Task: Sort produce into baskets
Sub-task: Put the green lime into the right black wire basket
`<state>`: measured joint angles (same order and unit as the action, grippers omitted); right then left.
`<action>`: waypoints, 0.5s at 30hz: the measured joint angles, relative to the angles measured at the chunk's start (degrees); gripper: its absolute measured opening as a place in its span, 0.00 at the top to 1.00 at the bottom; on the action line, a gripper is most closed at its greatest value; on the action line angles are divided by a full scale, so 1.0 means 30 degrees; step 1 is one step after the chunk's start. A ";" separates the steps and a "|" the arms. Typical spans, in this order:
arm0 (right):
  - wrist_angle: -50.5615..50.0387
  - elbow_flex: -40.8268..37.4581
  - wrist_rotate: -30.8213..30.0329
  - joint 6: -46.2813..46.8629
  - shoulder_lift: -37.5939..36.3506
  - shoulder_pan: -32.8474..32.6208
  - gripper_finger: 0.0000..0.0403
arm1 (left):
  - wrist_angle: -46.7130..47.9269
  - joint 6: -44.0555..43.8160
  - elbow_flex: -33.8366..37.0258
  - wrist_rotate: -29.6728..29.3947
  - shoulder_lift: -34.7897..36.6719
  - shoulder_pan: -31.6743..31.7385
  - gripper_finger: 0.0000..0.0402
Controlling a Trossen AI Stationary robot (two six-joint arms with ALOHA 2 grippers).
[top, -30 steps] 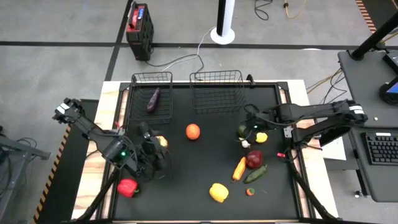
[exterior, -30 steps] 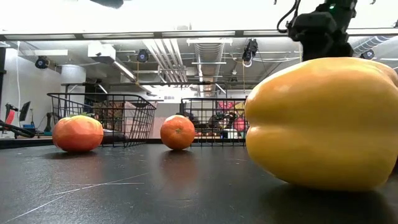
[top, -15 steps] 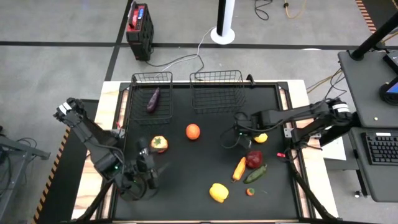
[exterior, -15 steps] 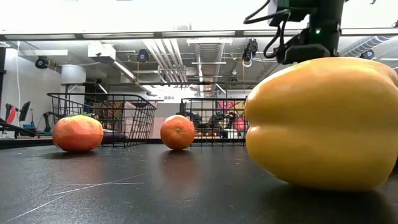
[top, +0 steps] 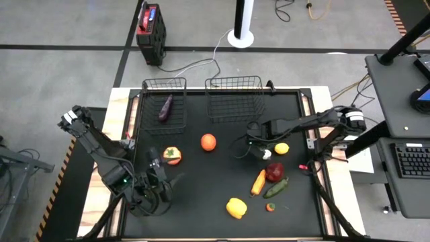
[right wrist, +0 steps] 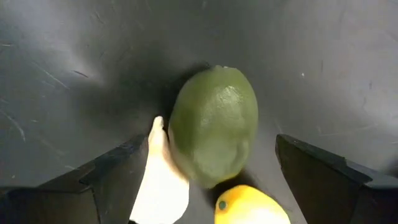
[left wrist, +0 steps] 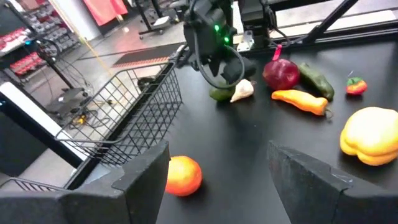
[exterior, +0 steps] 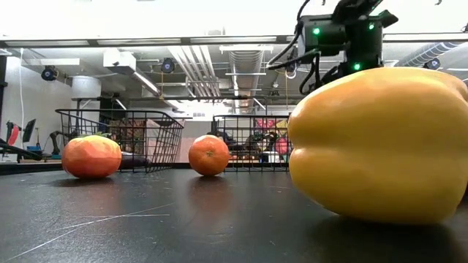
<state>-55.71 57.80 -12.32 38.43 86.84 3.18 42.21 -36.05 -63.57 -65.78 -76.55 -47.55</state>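
Observation:
My right gripper (right wrist: 214,168) points down, open, with a finger on each side of a green avocado (right wrist: 214,134) and clear of it. The avocado lies on the black table beside a white garlic (right wrist: 163,186) and a lemon (right wrist: 249,208). From above, this gripper (top: 259,139) is right of centre. My left gripper (top: 160,181) is open with nothing between its fingers (left wrist: 143,186), near the front left. An orange (top: 208,142) and an orange-red pepper (top: 172,155) lie ahead of it. A purple eggplant (top: 165,107) lies in the narrower basket (top: 144,101). The wider basket (top: 235,111) is next to it.
Toward the near right lie an orange pepper, a dark red vegetable (top: 274,171), a cucumber (top: 276,188), a yellow pepper (top: 236,208) and a small red piece (top: 270,207). Both baskets stand at the table's far edge. The yellow pepper (exterior: 380,146) fills the low view's right.
My right gripper has come down and a little toward the table's left, over the avocado. My left gripper has swung from the orange-red pepper toward the near edge, then kept still. The pepper stays on the table.

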 joint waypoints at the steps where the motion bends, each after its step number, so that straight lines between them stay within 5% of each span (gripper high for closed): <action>1: 0.0223 -0.0028 -0.0014 -0.0150 0.0094 0.0070 0.15 | 0.0050 0.0000 0.0000 -0.0134 0.0000 0.0000 0.37; 15: 0.1257 -0.0182 0.0073 -0.0890 0.1394 0.0559 0.16 | 0.0241 -0.0060 0.0000 -0.0429 0.0007 0.0015 0.37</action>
<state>-51.94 57.25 -12.10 35.76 91.02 4.86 42.93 -36.23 -63.57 -67.07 -76.53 -47.51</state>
